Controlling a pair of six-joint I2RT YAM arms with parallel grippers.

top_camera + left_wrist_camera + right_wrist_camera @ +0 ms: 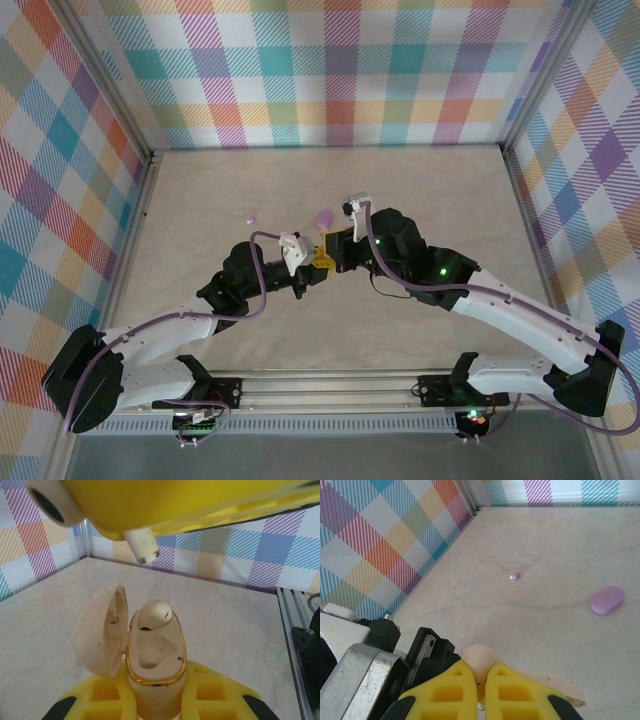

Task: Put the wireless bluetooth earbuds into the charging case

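Your left gripper (155, 692) grasps the open cream case (156, 652) between its jaws, a seated earbud (155, 614) in its far socket. Your right gripper (480, 674) pinches a second earbud (480, 660) just above that case.

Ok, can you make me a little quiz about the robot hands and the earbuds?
1. True or false: the cream case in the left gripper has its lid open.
2. How many earbuds sit inside that case? A: none. B: one. C: two.
3. Fill in: the right gripper is shut on a cream ____.

Key
1. True.
2. B. The seated earbud is in the far slot, and the near slot is empty.
3. Earbud. The held earbud is pinched between the yellow fingers.
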